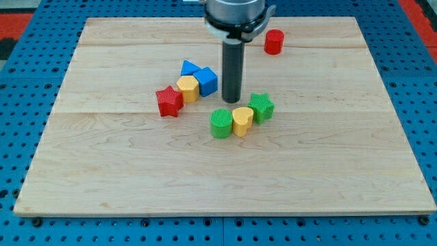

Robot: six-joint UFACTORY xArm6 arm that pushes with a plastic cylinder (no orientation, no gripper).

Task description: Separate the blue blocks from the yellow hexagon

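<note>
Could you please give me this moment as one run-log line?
tip: right of blue cube, apart | blue triangle, blue cube: touching yellow hexagon | separation: not done

my tip [232,101] hemmed between blue cube [207,80], green star [261,107]

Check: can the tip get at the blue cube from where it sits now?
Probably yes. My tip sits just to the view's right of the blue cube, with bare board between them; the green star and yellow heart lie on its other side.

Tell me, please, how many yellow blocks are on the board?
2: the yellow hexagon beside the blue blocks, and a yellow heart between two green blocks. None seems hidden.
</note>
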